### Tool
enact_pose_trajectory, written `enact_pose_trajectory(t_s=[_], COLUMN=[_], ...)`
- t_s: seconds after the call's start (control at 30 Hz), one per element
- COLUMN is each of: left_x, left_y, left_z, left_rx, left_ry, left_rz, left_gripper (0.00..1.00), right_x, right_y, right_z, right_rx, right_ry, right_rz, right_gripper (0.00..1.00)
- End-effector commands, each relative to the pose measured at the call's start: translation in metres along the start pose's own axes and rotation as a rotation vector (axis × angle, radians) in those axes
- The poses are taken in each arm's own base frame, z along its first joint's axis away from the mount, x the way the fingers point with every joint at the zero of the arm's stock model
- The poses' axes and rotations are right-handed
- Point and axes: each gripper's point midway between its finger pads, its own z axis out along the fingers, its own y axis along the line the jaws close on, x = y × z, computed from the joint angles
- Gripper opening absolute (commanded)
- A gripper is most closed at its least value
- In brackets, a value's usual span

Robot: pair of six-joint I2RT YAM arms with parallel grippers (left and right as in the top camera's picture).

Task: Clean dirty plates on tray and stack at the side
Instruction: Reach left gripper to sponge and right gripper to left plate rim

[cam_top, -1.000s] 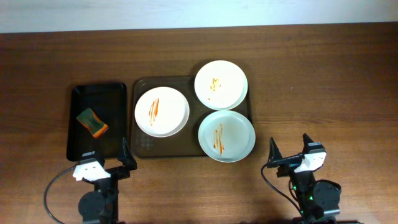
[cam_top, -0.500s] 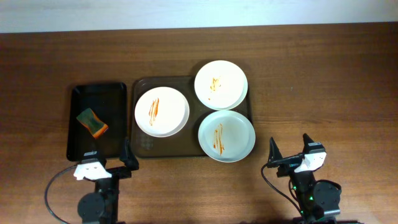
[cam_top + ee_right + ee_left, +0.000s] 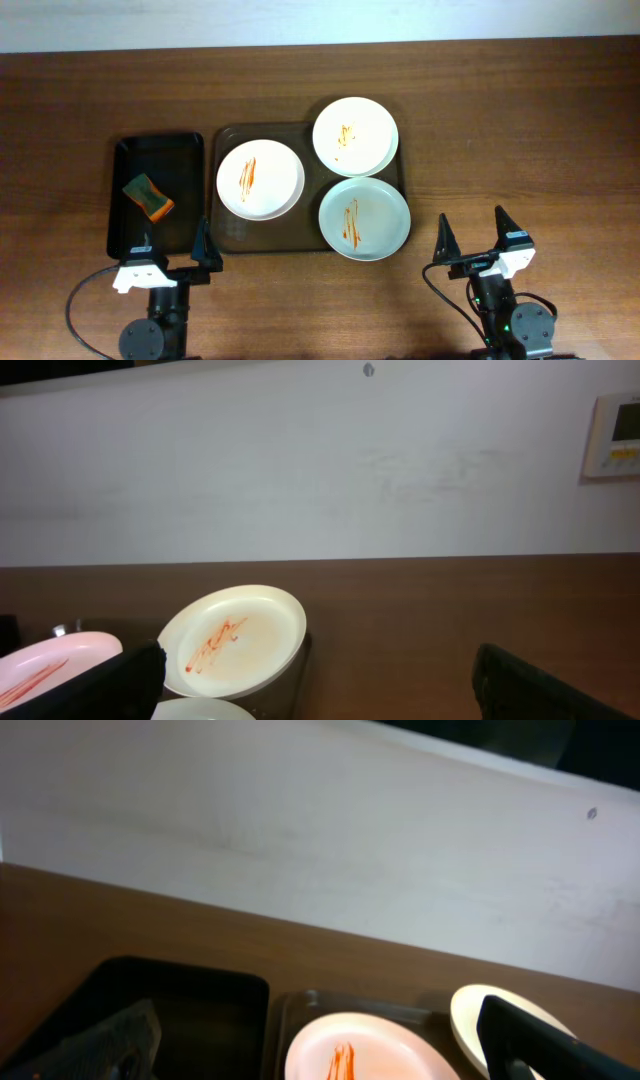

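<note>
Wood surface, overhead view. Far left is the black tray, with an orange-and-green sponge lying aslant in its left half. At that tray's near edge is the left pincer, released and grasping nothing. Its fingers are spread wide, and one dark finger shows in the gap between the near corners of the two trays. Its wrist camera looks low across both trays to a pale wall. Next right, just beside the black tray, is the brown tray, which carries all three plates. The left white plate lies wholly inside the rim, with an orange streak running down its middle. The far white plate sits at the tray's far right corner and overhangs the rim, with a small orange smear near its centre. The mint plate sits at the near right corner, close to both white plates. It overhangs the rim on the right and near sides and has one orange streak. Right of the tray and nearer the robot is the right pincer, over bare wood and apart from the mint plate. It is released, with the fingers splayed wide and nothing between them. Its wrist view shows the far white plate and a small wall panel at upper right.
</note>
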Motion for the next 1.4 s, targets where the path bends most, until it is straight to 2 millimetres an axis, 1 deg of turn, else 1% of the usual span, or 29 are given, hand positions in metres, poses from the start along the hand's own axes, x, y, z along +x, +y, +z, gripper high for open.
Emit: enact_pose_trajectory(t_s=[0.0, 0.17, 0.3, 0.57, 0.63, 0.73, 0.83, 0.9, 0.97, 1.07, 1.17, 1.23, 1.27, 1.37], left_x=[-0.022, -0.030, -0.034, -0.044, -0.045, -0.054, -0.060, -0.064, -0.073, -0.082, -0.082, -0.075, -0.068, -0.052], left_y=[-0.008, -0.014, -0.016, -0.019, -0.019, -0.021, -0.025, -0.026, -0.028, -0.029, -0.028, -0.025, -0.023, -0.018], left_z=[-0.003, -0.004, -0.005, -0.006, -0.005, -0.005, -0.003, 0.001, 0.010, 0.025, 0.043, 0.053, 0.057, 0.067], left_rx=[0.025, 0.054, 0.061, 0.064, 0.063, 0.061, 0.068, 0.058, 0.044, 0.031, 0.016, 0.013, 0.012, 0.005], left_ry=[-0.059, -0.073, -0.080, -0.091, -0.089, -0.090, -0.047, 0.010, 0.102, 0.220, 0.382, 0.494, 0.575, 0.748], left_rz=[0.019, 0.022, 0.023, 0.028, 0.028, 0.077, 0.112, 0.143, 0.186, 0.209, 0.228, 0.253, 0.264, 0.260], left_gripper=[0.99, 0.99, 0.99, 0.99, 0.99, 0.99, 0.99, 0.99, 0.99, 0.99, 0.99, 0.99, 0.99, 0.99], right_x=[-0.005, -0.019, -0.020, -0.032, -0.035, -0.044, -0.057, -0.075, -0.094, -0.109, -0.123, -0.130, -0.134, -0.131], right_y=[0.000, 0.001, 0.001, 0.002, 0.003, 0.004, 0.005, 0.008, 0.012, 0.021, 0.031, 0.044, 0.053, 0.065], right_z=[0.000, -0.001, -0.001, -0.002, -0.003, -0.004, -0.007, -0.010, -0.015, -0.015, -0.004, 0.010, 0.021, 0.053], right_rx=[-0.001, -0.006, -0.007, -0.005, -0.007, -0.008, -0.011, -0.017, -0.032, -0.070, -0.118, -0.187, -0.238, -0.311], right_ry=[-0.024, -0.082, -0.087, -0.130, -0.141, -0.170, -0.196, -0.232, -0.259, -0.218, -0.145, -0.083, -0.036, 0.110], right_rz=[0.002, -0.001, -0.001, -0.033, -0.033, -0.054, -0.055, -0.057, -0.059, -0.061, -0.061, -0.059, -0.054, -0.027], right_gripper=[0.98, 0.98, 0.98, 0.98, 0.98, 0.98, 0.98, 0.98, 0.98, 0.98, 0.98, 0.99, 0.98, 0.98])
